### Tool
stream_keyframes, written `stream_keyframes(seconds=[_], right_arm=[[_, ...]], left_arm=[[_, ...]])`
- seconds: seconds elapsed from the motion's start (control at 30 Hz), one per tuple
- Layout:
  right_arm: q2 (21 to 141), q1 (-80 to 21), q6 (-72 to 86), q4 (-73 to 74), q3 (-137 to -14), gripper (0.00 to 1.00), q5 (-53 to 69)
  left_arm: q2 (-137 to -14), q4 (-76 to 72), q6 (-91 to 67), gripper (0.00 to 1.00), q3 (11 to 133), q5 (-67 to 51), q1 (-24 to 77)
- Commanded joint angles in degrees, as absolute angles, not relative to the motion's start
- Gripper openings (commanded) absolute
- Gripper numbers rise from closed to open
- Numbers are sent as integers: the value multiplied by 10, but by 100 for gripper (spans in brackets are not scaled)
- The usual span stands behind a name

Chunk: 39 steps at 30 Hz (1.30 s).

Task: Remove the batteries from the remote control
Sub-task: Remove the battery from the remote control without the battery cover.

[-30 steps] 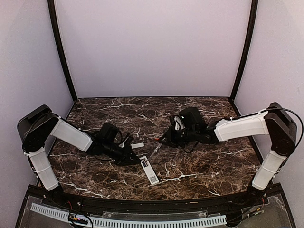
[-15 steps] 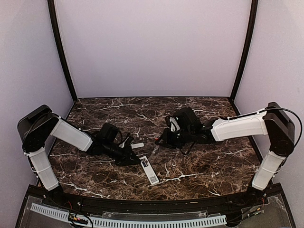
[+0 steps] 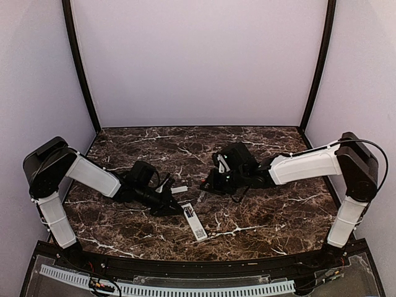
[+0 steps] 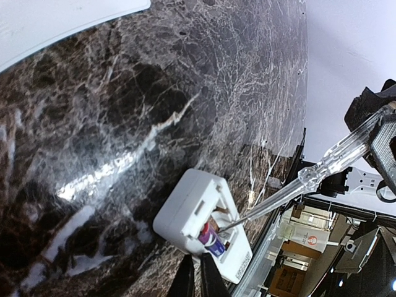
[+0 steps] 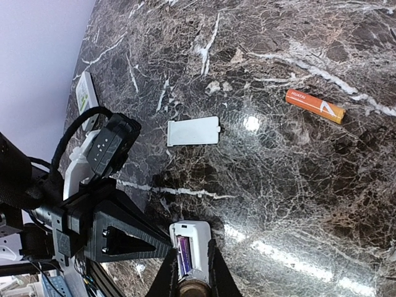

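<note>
The white remote (image 4: pixel 197 218) lies back-up near the table's front, its battery bay open; it also shows in the top view (image 3: pixel 193 221). A dark purple battery (image 4: pixel 214 241) sits in the bay and shows in the right wrist view (image 5: pixel 184 256). An orange battery (image 5: pixel 315 105) lies loose on the table. My right gripper (image 5: pixel 190 279) is shut on a clear-handled screwdriver (image 4: pixel 322 170) whose tip reaches into the bay beside the purple battery. My left gripper (image 4: pixel 197 281) is shut, its fingertips against the remote's near edge.
The white cover plate (image 5: pixel 193 131) lies flat on the dark marble table (image 3: pixel 260 216), behind the remote and to the left of the orange battery; it shows in the top view (image 3: pixel 179 190). The left arm's black wrist (image 5: pixel 105 148) is close beside the remote.
My right arm has shifted a little to the left, toward the remote. The left arm and the remote have not moved.
</note>
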<state>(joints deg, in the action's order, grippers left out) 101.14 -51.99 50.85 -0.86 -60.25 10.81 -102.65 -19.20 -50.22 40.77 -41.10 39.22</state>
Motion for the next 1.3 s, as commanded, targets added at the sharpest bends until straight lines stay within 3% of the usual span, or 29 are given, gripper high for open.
stream_keyframes(seconds=[0.0,0.6,1.03,1.27], right_arm=[[1028,-523,550,-60,-583,0,129],[1030,-506,619,-180,-536,0,171],[1018,-507,620,-185,-527,0,167],[981,-507,586,-155,-533,0,141]], left_arm=[[-1038,-178,-501,6,403,-402,398],[-1048,-179,-500,4,410,-410,400],[-1043,-190,-503,4,404,-404,402],[-982,-184,-484,13,399,-377,393]])
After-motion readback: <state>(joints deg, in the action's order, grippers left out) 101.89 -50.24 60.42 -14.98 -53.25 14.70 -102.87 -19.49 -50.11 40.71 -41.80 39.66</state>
